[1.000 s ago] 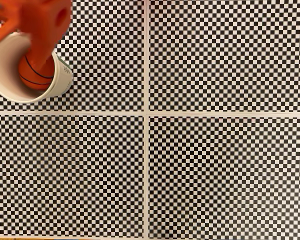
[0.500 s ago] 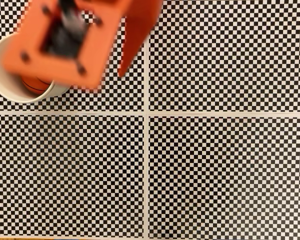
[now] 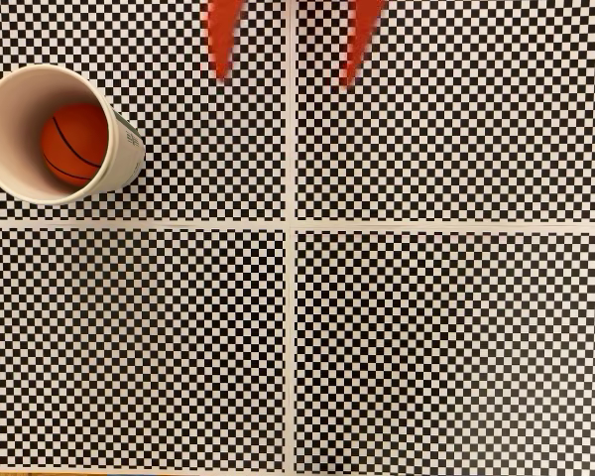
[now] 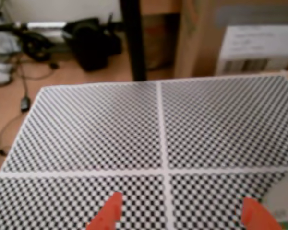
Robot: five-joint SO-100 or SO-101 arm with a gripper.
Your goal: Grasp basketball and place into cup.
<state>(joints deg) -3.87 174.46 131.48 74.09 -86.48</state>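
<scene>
Orange basketball [image 3: 73,144] sits inside the cup [image 3: 10,169] at ten o'clock; our hand [image 3: 286,67], spread and empty, hangs at twelve. We judge the task done.

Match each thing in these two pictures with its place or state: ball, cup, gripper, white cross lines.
Things:
1. ball
2. cup
3. gripper
4. white cross lines

Places or states:
A. open, at the top edge of the fixed view
B. inside the cup
C. splits the checkered mat into four
D. top left corner of the fixed view

Pairs: 1-B, 2-D, 3-A, 4-C
</scene>
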